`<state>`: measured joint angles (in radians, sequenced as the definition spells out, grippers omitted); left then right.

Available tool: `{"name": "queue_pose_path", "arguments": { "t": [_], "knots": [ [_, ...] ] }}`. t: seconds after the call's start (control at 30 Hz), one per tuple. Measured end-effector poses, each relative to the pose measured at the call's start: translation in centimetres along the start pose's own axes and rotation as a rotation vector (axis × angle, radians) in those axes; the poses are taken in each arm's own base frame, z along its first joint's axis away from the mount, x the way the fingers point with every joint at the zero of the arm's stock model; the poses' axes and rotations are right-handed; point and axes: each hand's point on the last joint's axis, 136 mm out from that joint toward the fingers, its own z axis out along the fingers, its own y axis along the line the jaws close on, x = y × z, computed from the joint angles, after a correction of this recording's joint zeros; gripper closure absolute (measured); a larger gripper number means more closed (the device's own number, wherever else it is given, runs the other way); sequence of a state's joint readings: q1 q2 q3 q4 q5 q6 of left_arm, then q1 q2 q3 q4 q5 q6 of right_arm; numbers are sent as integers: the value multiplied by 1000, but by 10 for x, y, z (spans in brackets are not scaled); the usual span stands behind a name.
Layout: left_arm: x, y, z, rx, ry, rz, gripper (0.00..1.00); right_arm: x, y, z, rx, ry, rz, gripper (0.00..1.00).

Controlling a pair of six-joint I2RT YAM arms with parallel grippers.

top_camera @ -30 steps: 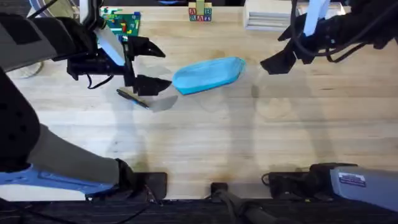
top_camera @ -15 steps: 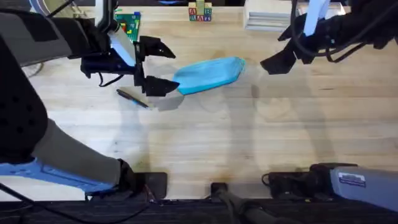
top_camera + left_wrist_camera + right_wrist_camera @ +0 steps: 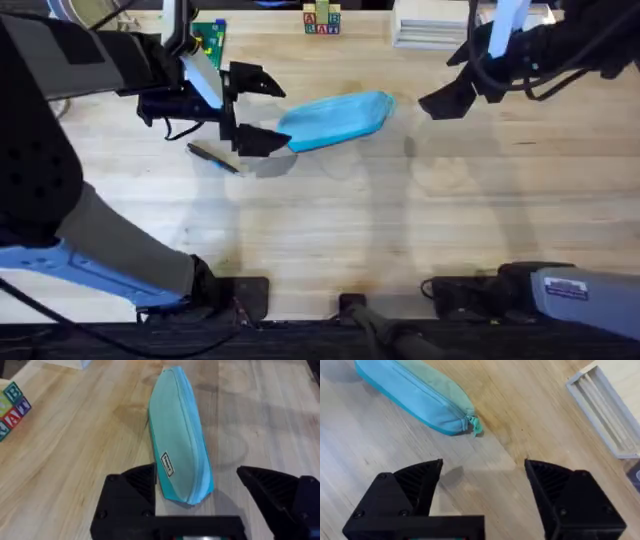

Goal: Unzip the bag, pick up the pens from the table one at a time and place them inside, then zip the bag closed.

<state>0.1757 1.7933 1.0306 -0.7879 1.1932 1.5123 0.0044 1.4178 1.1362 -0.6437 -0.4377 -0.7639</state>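
Overhead: one bag (image 3: 333, 121), one pen (image 3: 213, 158).

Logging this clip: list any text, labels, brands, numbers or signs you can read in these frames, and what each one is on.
"B", "A", "T": letters on the toy blocks in the left wrist view.
Small white tag on the bag: print too small to read.
White sticker on the arm base at the overhead view's lower right: too blurred to read.

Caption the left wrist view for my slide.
Open left gripper poised at the near end of the zipped light blue pencil pouch lying on the wood table.
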Motion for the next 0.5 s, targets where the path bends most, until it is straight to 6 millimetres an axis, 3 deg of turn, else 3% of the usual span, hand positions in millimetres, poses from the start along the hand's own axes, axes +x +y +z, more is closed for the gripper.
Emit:
{"name": "queue_pose_path", "arguments": {
  "t": [0.5],
  "knots": [
    [5, -2, 6, 23, -11, -27, 7, 0, 0, 0, 0, 0, 0, 4]
  ]
}}
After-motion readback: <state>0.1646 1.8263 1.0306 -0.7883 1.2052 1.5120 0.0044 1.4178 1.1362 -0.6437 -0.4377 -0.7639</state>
